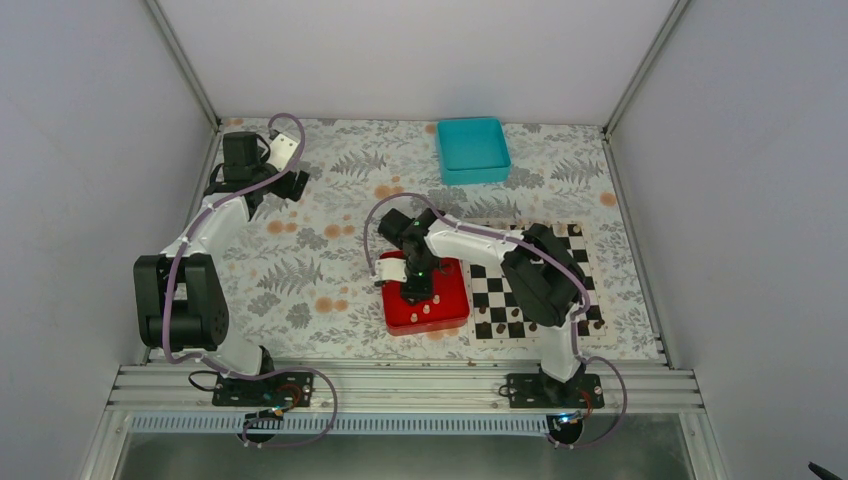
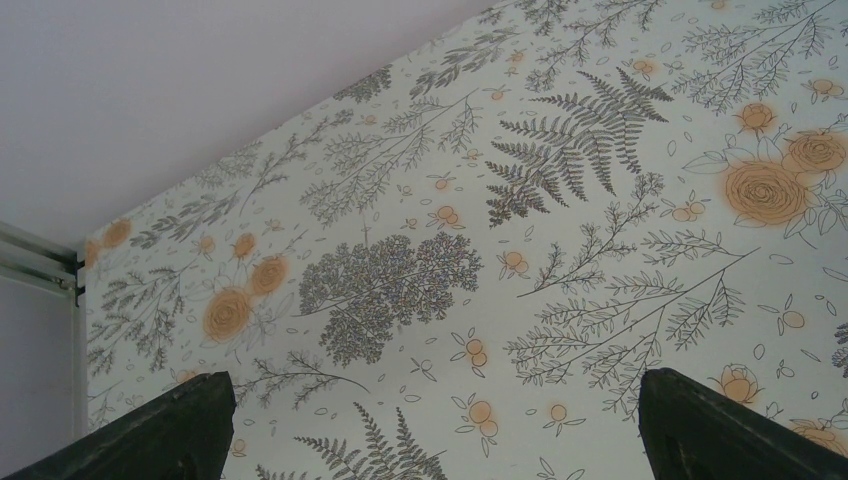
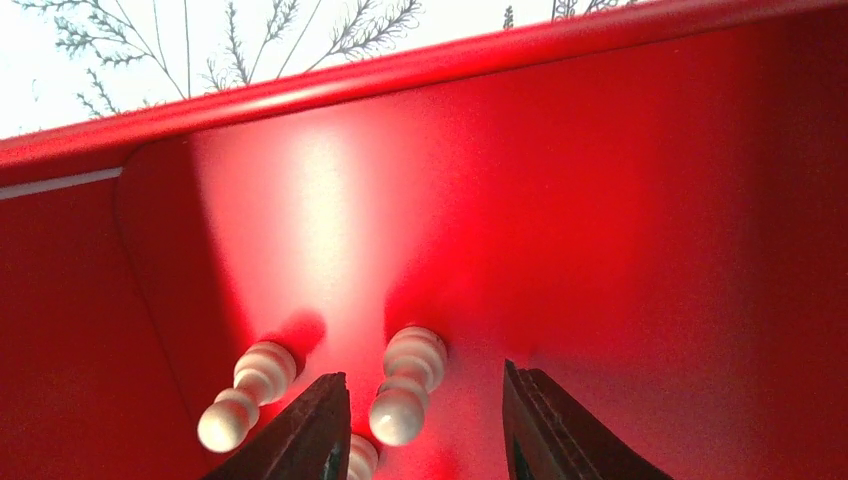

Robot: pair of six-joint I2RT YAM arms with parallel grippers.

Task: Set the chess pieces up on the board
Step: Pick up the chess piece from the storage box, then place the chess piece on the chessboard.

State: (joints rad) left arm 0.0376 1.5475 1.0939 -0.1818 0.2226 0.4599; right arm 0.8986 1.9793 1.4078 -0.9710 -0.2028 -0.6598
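I work over a table covered in a pale sheet printed with grey ferns and orange flowers (image 1: 330, 260). On its right side lies the flat square black-and-white checkered chessboard (image 1: 497, 290), with small dark brown pieces (image 1: 499, 327) standing along its near edge. Just beside the board's left edge sits a shallow square red tray (image 1: 455, 290); I cannot tell whether the two touch. A square teal tray (image 1: 472, 148) sits well apart, near the far wall.

My left gripper (image 2: 435, 378) hovers over the printed sheet at the far left, its fingers spread wide with nothing between them. My right gripper (image 3: 422, 375) reaches down into the red tray, fingers partly spread and pinching nothing.

The small pale cream chess pieces (image 3: 405, 385) stand upright on the tray floor. One is between my right gripper's fingers, another (image 3: 245, 395) lies just outside one finger, and a third is mostly hidden beneath that finger.
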